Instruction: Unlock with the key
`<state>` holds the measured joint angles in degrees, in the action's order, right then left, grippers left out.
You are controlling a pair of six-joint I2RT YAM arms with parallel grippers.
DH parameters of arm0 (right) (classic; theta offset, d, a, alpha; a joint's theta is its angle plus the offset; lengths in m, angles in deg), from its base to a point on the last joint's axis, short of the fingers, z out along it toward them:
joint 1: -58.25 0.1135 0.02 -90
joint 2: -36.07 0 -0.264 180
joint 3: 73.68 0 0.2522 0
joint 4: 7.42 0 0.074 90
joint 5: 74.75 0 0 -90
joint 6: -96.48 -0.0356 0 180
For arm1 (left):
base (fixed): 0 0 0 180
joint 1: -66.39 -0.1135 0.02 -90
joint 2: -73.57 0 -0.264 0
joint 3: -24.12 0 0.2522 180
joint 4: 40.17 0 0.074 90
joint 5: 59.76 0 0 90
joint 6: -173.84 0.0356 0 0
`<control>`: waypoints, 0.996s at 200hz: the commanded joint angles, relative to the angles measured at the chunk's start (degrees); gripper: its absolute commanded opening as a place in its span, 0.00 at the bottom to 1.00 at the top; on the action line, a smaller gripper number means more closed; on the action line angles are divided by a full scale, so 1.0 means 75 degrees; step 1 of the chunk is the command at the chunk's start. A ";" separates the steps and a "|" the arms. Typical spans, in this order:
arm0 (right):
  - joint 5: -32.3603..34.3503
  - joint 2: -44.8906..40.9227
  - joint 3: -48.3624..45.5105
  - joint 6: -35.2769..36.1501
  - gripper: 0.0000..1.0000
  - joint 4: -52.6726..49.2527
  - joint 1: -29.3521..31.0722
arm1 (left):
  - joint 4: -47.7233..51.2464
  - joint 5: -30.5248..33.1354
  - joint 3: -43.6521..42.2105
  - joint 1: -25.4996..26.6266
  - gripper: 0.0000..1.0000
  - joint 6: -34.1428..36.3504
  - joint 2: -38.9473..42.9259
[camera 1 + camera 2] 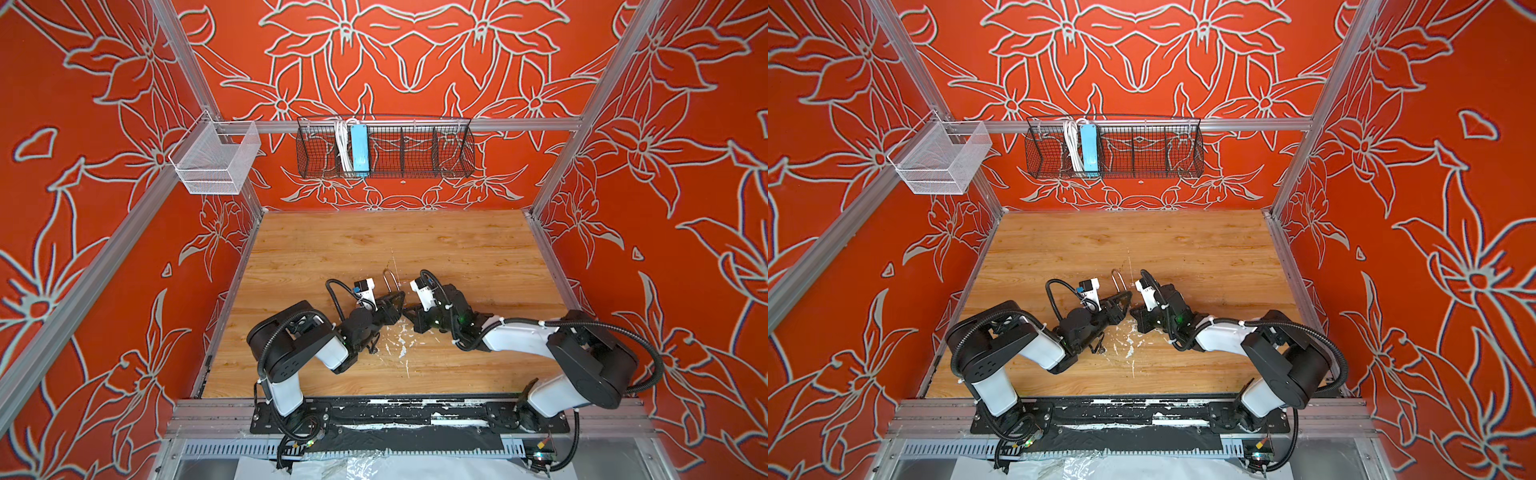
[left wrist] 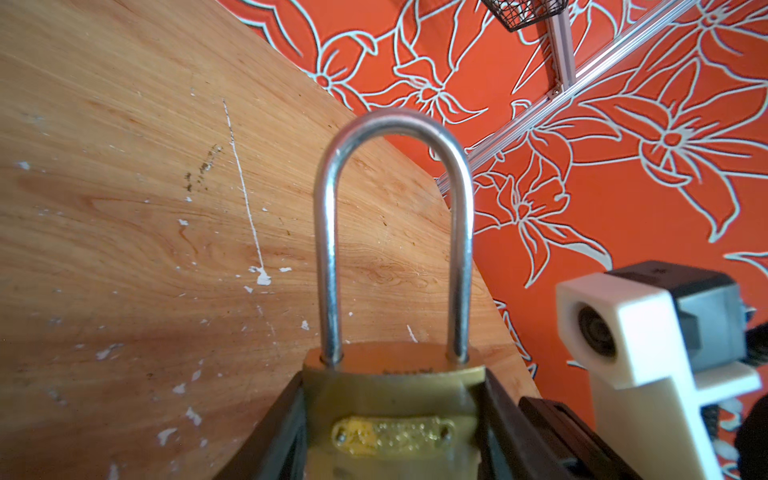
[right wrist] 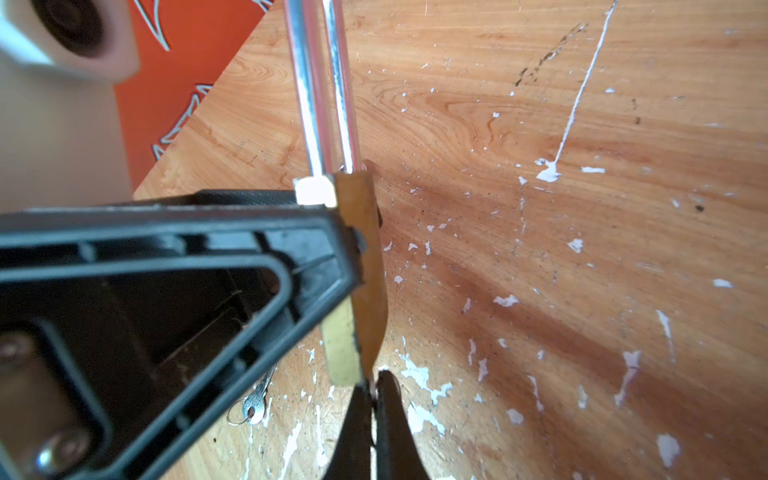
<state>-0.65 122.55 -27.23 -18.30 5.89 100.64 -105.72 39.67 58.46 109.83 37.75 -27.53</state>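
Gripping the brass padlock (image 2: pixel 392 432) by its body, the left claw (image 2: pixel 392 386) holds it over the wooden worktop (image 3: pixel 582 291), with both legs of the long steel shackle (image 2: pixel 328 249) seated. The right claw (image 3: pixel 376 395) is pinched tight at the lock's underside, and any key between its tips is hidden. A small silver key (image 3: pixel 252 409) shows beneath. Insertion looks under way, so the next move calls for a firm, square twist.

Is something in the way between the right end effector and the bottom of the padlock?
Nothing visible is. The right end effector, shut, has its tips right at the bottom end of the padlock. The left end effector grips the lock's sides only, leaving that end bare. The keyhole itself is hidden.
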 commanded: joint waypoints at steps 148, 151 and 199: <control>0.0304 -0.0950 -0.0566 0.0180 0.00 0.1448 -0.0199 | -0.0265 0.0176 0.0142 0.0593 0.00 0.0331 -0.0118; 0.0263 -0.0948 -0.0571 0.0175 0.00 0.1477 -0.0219 | -0.0265 0.0199 0.0113 0.0594 0.00 0.0342 -0.0097; -0.0538 -0.0899 -0.0635 0.0142 0.00 0.1949 -0.0361 | -0.0260 -0.0453 0.0005 0.0150 0.00 0.0157 0.0009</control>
<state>-2.14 117.74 -31.97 -17.75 11.05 98.69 -108.03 40.48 59.58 112.47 39.17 -27.90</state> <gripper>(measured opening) 0.057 0.560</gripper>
